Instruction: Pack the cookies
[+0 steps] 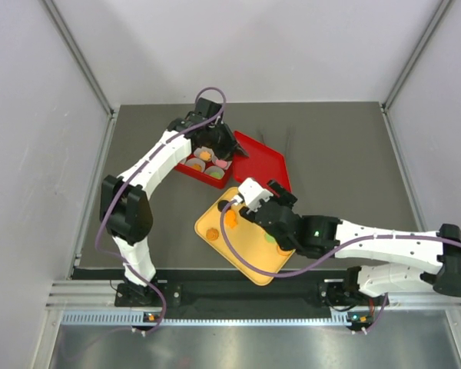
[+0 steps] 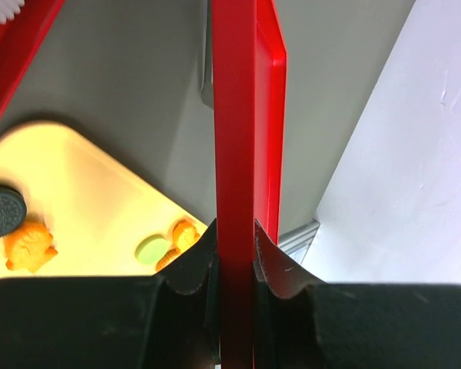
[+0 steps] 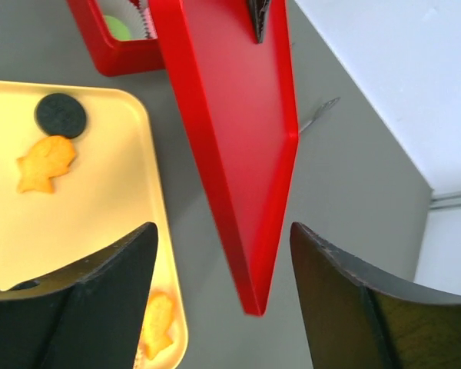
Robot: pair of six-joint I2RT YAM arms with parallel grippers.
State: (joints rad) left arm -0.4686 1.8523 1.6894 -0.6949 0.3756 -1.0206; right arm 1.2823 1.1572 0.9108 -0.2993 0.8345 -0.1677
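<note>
Red plastic fills the middle of both wrist views: a flat red lid (image 3: 230, 131), tilted up on edge beside the yellow tray (image 3: 92, 207). The left end effector (image 2: 234, 257) is clamped on the lid's rim, one dark finger pressed to each face. Whether the lid's lower corner touches the grey tabletop (image 1: 330, 154) cannot be told.

The right end effector (image 3: 224, 246) hangs high over the tray's far end with its fingers spread wide and nothing between them; the lid's tip lies in the gap as that camera sees it.

Loose cookies lie on the tray. A black cookie (image 3: 60, 115) sits near the corner closest to the red box (image 3: 111, 54), with an orange fish-shaped cookie (image 3: 44, 163) just beside it. A second orange cookie (image 3: 155, 323) lies by the tray's rim under the right end effector. From the left wrist, a green cookie (image 2: 152, 248) shows next to another orange one. More cookies sit in white paper cups (image 1: 206, 160) inside the red box, just beyond the tray.
</note>
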